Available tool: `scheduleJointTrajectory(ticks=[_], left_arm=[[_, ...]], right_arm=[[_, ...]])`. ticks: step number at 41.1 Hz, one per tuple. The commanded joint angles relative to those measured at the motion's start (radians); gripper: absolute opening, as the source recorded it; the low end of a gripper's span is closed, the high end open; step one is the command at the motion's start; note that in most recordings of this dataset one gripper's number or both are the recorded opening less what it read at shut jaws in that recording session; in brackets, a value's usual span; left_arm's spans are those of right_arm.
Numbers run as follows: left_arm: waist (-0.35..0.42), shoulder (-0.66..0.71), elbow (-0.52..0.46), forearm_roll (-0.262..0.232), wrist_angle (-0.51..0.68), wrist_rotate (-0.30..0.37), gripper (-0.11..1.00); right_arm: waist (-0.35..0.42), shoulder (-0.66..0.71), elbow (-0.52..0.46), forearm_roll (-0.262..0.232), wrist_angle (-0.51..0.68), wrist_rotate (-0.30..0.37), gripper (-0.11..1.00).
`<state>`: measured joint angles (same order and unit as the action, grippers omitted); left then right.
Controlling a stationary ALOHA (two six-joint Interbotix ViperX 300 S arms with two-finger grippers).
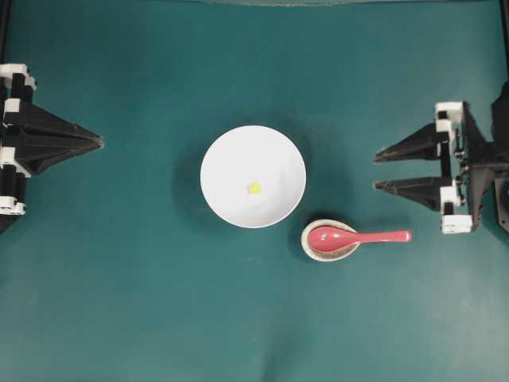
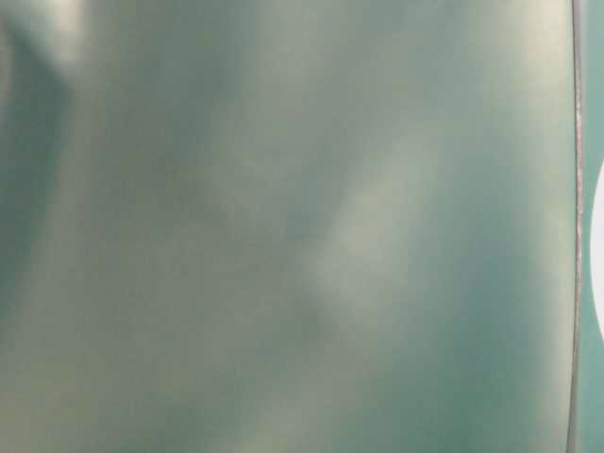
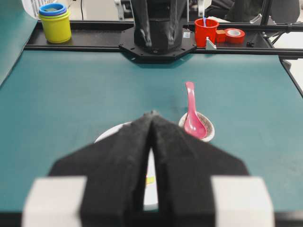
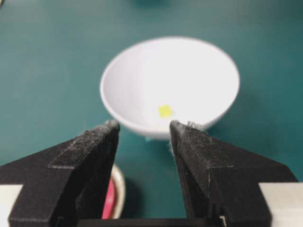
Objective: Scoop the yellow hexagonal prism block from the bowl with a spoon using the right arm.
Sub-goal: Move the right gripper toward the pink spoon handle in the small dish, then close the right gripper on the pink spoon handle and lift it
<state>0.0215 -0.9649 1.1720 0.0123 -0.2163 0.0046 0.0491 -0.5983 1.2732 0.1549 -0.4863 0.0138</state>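
Observation:
The white bowl stands mid-table with the tiny yellow block inside it. The block also shows in the right wrist view, inside the bowl. The pink-red spoon lies with its scoop in a small speckled dish, handle pointing right. It also shows in the left wrist view. My right gripper is open and empty, right of the bowl and above the spoon's handle end. My left gripper is shut and empty at the far left.
In the left wrist view the other arm's base stands at the table's far edge, with stacked yellow and blue cups, a red cup and a tape roll beyond it. The table-level view is a blur.

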Motion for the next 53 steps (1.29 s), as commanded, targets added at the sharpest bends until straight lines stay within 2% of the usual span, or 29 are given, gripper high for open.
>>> scheduleJointTrajectory(ticks=[1, 19, 27, 40, 53], left_arm=[[0.003, 0.009, -0.025, 0.003, -0.005, 0.000, -0.01], [0.003, 0.009, -0.025, 0.003, -0.005, 0.000, -0.01], [0.003, 0.009, -0.023, 0.003, -0.005, 0.000, -0.01], [0.003, 0.011, -0.023, 0.003, 0.000, -0.002, -0.01], [0.003, 0.012, -0.023, 0.002, 0.000, -0.003, -0.01]], right_arm=[[0.035, 0.043, 0.005, 0.021, -0.071, -0.003, 0.53], [0.256, 0.284, 0.072, 0.202, -0.344, -0.002, 0.53], [0.330, 0.382, 0.069, 0.258, -0.410, 0.006, 0.53], [0.393, 0.499, 0.063, 0.262, -0.486, 0.072, 0.53], [0.396, 0.594, 0.054, 0.262, -0.505, 0.075, 0.53]])
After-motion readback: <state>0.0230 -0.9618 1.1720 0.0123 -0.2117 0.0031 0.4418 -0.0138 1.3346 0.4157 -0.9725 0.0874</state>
